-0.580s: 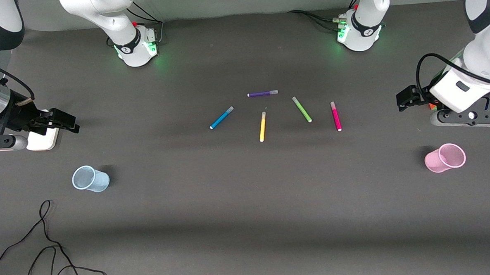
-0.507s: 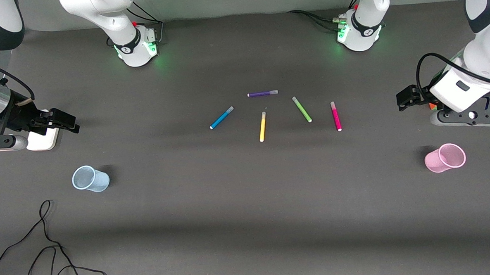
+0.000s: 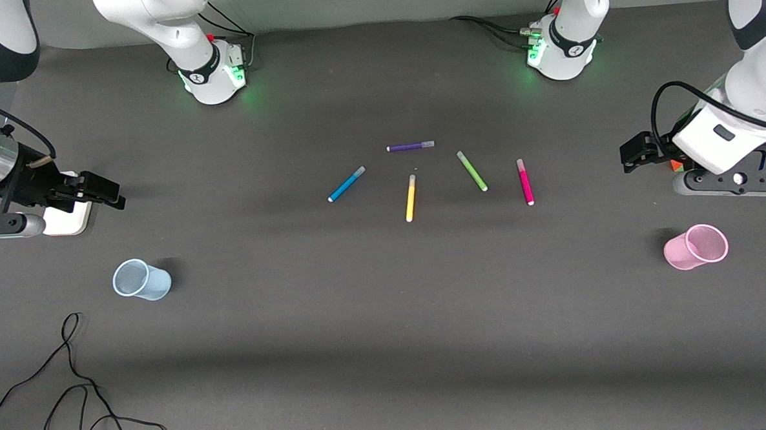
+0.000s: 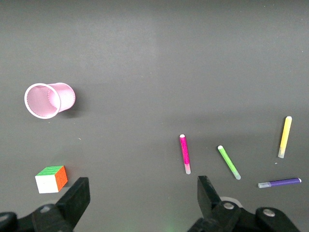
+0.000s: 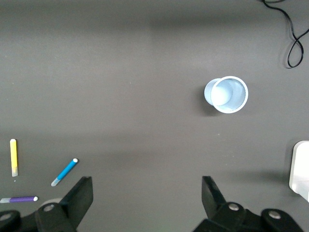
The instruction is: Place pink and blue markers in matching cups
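The pink marker point(image 3: 525, 181) and the blue marker point(image 3: 347, 184) lie flat mid-table among other pens. The pale blue cup point(image 3: 141, 280) stands upright toward the right arm's end, and the pink cup point(image 3: 696, 247) stands upright toward the left arm's end. Both cups are nearer the front camera than the pens. My left gripper point(image 3: 635, 152) is open and empty above the table near the pink cup; its wrist view shows the pink marker point(image 4: 185, 153) and the pink cup point(image 4: 48, 100). My right gripper point(image 3: 107, 191) is open and empty near the blue cup; its wrist view shows the blue marker point(image 5: 64, 172) and the blue cup point(image 5: 226, 94).
A purple pen point(image 3: 410, 146), a yellow pen point(image 3: 411, 197) and a green pen point(image 3: 471, 171) lie between the two markers. A colour cube point(image 4: 50, 178) sits under the left arm. A white block point(image 3: 66, 219) lies under the right arm. A black cable point(image 3: 73, 383) trails near the front corner.
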Motion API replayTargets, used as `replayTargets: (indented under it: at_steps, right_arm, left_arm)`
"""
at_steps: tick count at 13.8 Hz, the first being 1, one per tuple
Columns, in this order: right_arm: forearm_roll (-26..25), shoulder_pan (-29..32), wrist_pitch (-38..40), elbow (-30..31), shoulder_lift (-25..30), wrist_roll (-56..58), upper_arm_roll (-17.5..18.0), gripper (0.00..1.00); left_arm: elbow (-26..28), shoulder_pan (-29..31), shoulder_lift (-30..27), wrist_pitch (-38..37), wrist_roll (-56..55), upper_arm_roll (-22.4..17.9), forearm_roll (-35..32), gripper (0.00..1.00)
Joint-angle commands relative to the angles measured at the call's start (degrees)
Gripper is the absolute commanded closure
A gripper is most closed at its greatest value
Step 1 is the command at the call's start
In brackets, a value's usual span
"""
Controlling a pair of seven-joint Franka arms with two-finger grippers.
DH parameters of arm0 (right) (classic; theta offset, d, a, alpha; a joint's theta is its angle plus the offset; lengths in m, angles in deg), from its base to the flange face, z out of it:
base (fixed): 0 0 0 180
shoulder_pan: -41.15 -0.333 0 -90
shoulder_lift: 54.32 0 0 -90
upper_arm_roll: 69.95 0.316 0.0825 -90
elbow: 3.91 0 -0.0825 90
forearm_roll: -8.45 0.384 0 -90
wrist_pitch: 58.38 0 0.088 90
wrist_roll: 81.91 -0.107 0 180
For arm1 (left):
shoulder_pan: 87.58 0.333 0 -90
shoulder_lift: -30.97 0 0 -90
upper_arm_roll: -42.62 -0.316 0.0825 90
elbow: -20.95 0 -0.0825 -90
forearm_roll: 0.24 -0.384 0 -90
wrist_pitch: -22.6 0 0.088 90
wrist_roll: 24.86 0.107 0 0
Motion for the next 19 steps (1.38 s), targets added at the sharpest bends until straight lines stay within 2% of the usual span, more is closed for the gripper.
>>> replayTargets:
  at_steps: [1, 7, 9, 11, 13, 17, 19]
  right_arm:
    - [0.9, -0.3, -0.7, 0.0, -0.4, -7.4, 3.2, 0.00]
    - [0.9, -0.5, -5.1, 0.1, -3.5, -36.1, 19.1, 0.00]
    - [0.9, -0.4, -7.8, 0.1, -5.9, -44.4, 24.4, 0.00]
    - [0.9, -0.7, -10.5, 0.6, -8.3, -50.7, 28.1, 0.00]
    - [0.8, -2.1, -14.4, 3.3, -10.2, -55.8, 29.2, 0.00]
    - [0.2, -2.9, -29.1, 18.1, -10.5, -59.2, 30.8, 0.00]
    - [-0.7, -4.3, -34.5, 23.3, -11.5, -61.7, 31.2, 0.00]
  left_arm:
    - [3.0, -0.1, -2.2, 0.6, -0.7, 0.0, 1.3, 0.01]
    - [11.2, -0.2, -5.5, 6.1, -0.8, 0.0, 1.5, 0.01]
    - [16.4, -0.8, -7.6, 9.5, -1.1, 0.3, 1.6, 0.01]
    - [23.2, -1.6, -10.3, 14.3, -1.5, 0.9, 1.6, 0.01]
    - [27.5, -2.2, -11.3, 17.0, -1.7, 1.1, 1.6, 0.01]
    - [32.6, -3.4, -11.5, 21.1, -3.0, 1.3, 1.6, 0.01]
    - [36.3, -3.8, -12.0, 24.6, -3.2, 1.3, 2.4, 0.01]
